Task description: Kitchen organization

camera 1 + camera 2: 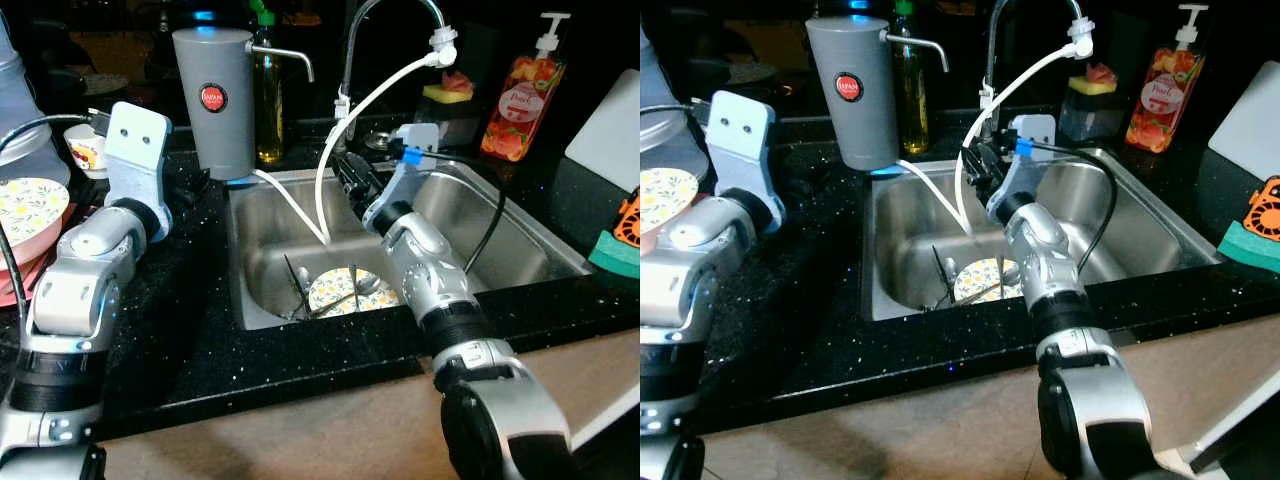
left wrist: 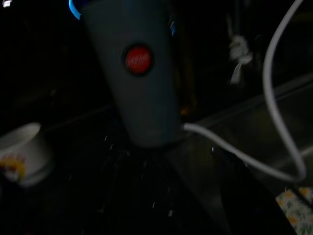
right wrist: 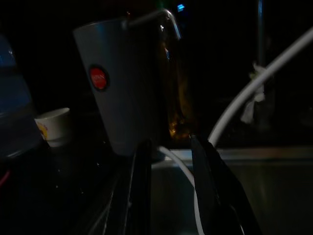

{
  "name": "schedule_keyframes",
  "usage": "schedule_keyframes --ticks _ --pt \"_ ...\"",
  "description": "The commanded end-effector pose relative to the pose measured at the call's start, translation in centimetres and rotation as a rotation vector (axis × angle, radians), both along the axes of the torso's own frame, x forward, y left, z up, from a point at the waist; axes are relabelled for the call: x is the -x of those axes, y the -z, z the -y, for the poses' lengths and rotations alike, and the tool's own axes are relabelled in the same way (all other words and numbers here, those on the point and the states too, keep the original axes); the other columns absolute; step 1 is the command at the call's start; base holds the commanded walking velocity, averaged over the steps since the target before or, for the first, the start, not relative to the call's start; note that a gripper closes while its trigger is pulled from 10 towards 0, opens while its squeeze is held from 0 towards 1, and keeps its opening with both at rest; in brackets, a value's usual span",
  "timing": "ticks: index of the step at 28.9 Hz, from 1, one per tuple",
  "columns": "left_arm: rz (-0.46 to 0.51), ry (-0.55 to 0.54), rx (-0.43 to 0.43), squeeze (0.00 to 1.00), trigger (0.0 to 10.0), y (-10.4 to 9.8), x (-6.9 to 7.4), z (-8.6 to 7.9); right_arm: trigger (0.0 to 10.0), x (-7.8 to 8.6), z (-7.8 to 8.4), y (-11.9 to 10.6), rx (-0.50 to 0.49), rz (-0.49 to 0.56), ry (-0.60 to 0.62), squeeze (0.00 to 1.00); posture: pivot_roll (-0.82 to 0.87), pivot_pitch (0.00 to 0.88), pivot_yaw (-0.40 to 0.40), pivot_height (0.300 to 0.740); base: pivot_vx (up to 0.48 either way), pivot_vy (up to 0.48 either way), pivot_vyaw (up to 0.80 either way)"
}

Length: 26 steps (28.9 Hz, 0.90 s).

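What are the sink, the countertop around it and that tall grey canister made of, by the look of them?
The sink looks like brushed stainless steel: silvery, with soft reflections. The countertop looks like polished black stone, maybe granite, with pale flecks and a gloss. The grey canister seems matte plastic, smooth and dull, though painted metal is possible.

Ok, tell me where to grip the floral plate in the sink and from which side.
Grip the plate by its rim, probably the far edge nearest the right gripper, coming down from above. It lies roughly flat on the sink floor with cutlery across it, so only the rim offers an edge, and the near wall blocks a front approach. The white hose hangs nearby; keep clear of it.
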<state>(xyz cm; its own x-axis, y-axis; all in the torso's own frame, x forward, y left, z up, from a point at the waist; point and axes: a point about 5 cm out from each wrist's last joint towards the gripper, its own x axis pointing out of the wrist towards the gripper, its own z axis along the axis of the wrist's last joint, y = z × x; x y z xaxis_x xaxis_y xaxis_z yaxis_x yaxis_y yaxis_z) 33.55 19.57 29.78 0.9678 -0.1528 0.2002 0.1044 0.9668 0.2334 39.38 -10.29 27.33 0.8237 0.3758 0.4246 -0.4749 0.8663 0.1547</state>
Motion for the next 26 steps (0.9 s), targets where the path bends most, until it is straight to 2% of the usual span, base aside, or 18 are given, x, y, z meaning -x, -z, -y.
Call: schedule_keyframes --ticks 1,3,7,9,14,16,19,24,26 --pt "-0.005 -0.038 -0.001 0.00 10.0 0.4 0.3 0.1 10.0 0.6 -0.1 -0.3 -0.032 0.003 -0.006 0.00 0.00 0.092 -0.021 0.740 0.000 0.000 0.00" --pt "-0.014 -0.094 -0.028 0.00 10.0 0.7 0.4 -0.1 10.0 1.1 -0.3 -0.1 0.008 0.000 -0.022 0.00 0.00 0.093 -0.020 0.740 0.000 0.000 0.00" --pt "-0.030 -0.155 -0.029 0.00 10.0 0.8 0.4 -0.4 10.0 1.6 -0.4 0.2 0.045 -0.007 -0.038 0.00 0.00 0.094 -0.023 0.740 0.000 0.000 0.00" --pt "-0.035 -0.218 -0.029 0.00 10.0 0.7 0.3 -1.1 10.0 1.8 -0.6 0.5 0.060 -0.027 -0.055 0.00 0.00 0.095 -0.027 0.740 0.000 0.000 0.00" --pt "-0.053 -0.297 -0.022 0.00 10.0 0.8 0.2 -2.2 10.0 2.0 -1.0 0.6 0.075 -0.039 -0.069 0.00 0.00 0.094 -0.027 0.740 0.000 0.000 0.00" --pt "-0.063 -0.368 -0.038 0.00 10.0 0.8 0.1 -3.1 10.0 2.2 -1.6 0.6 0.098 -0.049 -0.090 0.00 0.00 0.092 -0.025 0.740 0.000 0.000 0.00" --pt "-0.083 -0.413 -0.021 0.00 10.0 0.9 0.1 -3.9 10.0 2.4 -2.1 0.6 0.123 -0.061 -0.119 0.00 0.01 0.094 -0.026 0.740 0.000 0.000 0.00" --pt "-0.114 -0.363 -0.001 0.00 10.0 1.5 0.1 -3.2 10.0 2.9 -2.8 0.8 0.155 -0.081 -0.169 0.00 0.00 0.091 -0.027 0.740 0.000 0.000 0.00" --pt "-0.105 -0.294 0.032 0.00 10.0 1.9 0.1 -2.3 10.0 3.1 -2.9 0.9 0.154 -0.086 -0.177 0.00 0.00 0.090 -0.028 0.740 0.000 0.000 0.00"
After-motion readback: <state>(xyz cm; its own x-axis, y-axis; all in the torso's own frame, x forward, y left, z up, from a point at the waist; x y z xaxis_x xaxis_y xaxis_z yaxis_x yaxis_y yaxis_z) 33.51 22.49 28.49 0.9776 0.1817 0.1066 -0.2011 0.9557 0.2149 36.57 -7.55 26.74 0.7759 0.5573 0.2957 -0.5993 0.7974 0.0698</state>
